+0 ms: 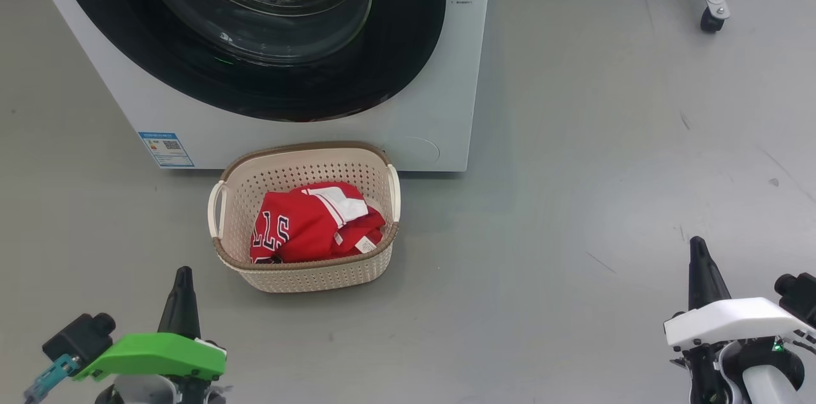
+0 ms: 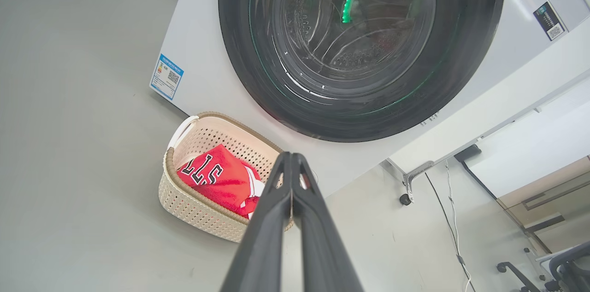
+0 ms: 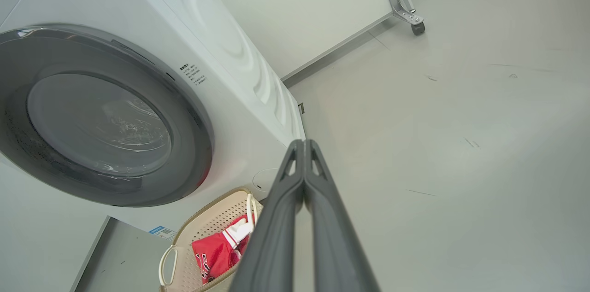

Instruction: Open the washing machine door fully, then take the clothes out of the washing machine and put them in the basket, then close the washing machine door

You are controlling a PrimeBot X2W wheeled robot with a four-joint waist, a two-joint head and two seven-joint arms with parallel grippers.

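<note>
Washing machine door (image 1: 255, 21), large and round, wide glossy black rim around a bulging clear glass bowl: shut flush against the front of the big white front-loading washing machine (image 1: 446, 85). Perforated steel drum (image 2: 359, 52) dimly visible through the glass, a green glint reflected in it. Small blue label (image 1: 166, 149) at the lower left corner of the machine's front panel.

Small cream plastic basket (image 1: 319, 276), perforated sides, brown woven-look rim, two side handles: upright on the grey floor (image 1: 574, 168), just below the door, back rim close against the foot of the machine; touching or not, cannot tell. Inside it, the clothes (image 1: 312, 222): crumpled red basketball jerseys with white trim and black-and-white letters, lying below the rim.

Left hand (image 1: 183, 273), ahead of a green cover, short of the basket's near left corner and apart from it: two long dark fingers pressed together, nothing between them. Right hand (image 1: 698, 245), ahead of a white cover, well apart from the basket on its right: fingers likewise together and empty.

Metal frame leg with a black caster (image 1: 711, 20) on the floor beyond the machine's right side.
</note>
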